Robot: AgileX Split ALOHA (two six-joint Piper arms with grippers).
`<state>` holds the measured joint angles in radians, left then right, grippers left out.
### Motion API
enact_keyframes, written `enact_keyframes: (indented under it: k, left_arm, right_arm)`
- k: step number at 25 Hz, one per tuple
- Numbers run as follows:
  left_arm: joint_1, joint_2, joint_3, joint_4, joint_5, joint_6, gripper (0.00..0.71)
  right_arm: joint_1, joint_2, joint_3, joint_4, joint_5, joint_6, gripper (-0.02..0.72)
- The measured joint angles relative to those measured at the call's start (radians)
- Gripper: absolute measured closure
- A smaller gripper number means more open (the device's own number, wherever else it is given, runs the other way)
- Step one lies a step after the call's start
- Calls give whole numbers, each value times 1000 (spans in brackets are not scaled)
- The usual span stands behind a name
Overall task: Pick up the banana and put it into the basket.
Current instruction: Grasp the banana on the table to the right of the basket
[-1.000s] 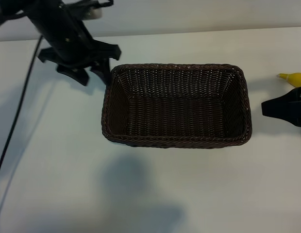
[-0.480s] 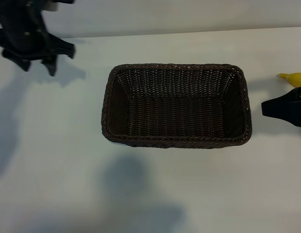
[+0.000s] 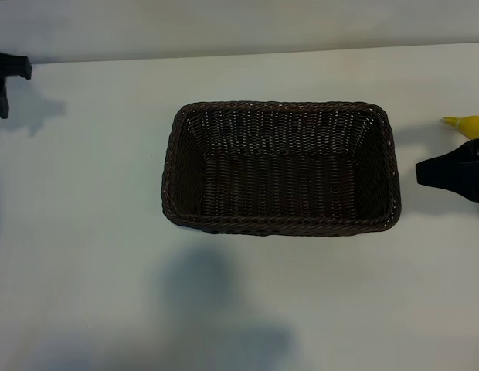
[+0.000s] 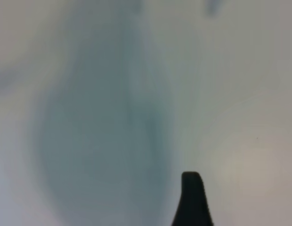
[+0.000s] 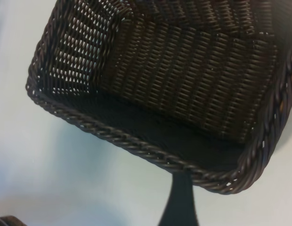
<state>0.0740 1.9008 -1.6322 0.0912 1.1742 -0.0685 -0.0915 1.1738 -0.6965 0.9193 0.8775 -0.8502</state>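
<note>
1. Left gripper (image 3: 3, 81) now almost gone from the exterior view, only a black scrap showing at the far left corner of the tabletop (image 3: 85, 255); a second ago beside the basket's left end, half a second ago halfway out toward that corner.
2. Jaws spread wide on nothing, unchanged through the retreat; in the left wrist view just one dark fingertip (image 4: 192, 197) over bare white surface.
3. Right gripper (image 3: 454, 174) not moved at all: parked at the right edge of the tabletop, just beside the basket's right end, spread wide and holding nothing. In the right wrist view, a single dark fingertip (image 5: 180, 200) pointing at the basket's near corner.
4. Wicker basket (image 3: 280, 226) unmoved at the middle of the tabletop, dark brown, braided rim, nothing inside; same view of an empty bottom from the right wrist (image 5: 150, 70).
5. Banana (image 3: 467, 124) at the right edge, only its yellow tip showing, just behind the right gripper and apart from the basket; unmoved and untouched.
6. Meaning for the task: likely a clearing of the field by the left arm, well apart from the fruit. Pick-up not yet begun. Probably work for the right arm, nearest the banana; a short reach back toward the tip, a close around the curved body, then a carry over the rim.
</note>
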Motion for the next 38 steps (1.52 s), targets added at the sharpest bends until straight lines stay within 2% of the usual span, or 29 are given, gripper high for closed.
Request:
enact_keyframes:
  k: [6, 10, 23, 30, 38]
  left_arm:
    - [-2, -98, 12, -77, 0, 27, 150]
    - [-2, -206, 105, -80, 0, 30, 150]
    - [-2, -707, 576, -81, -13, 57, 150]
    - [-2, -1041, 835, -81, -110, 99, 150]
    - [-2, -1413, 1045, -82, -115, 103, 150]
  right_arm:
    - [0, 0, 0, 0, 0, 0, 98]
    - [0, 0, 0, 0, 0, 0, 98]
    - [0, 0, 0, 0, 0, 0, 98]
    - [0, 0, 0, 0, 0, 0, 98]
    - [0, 0, 0, 0, 4, 0, 98]
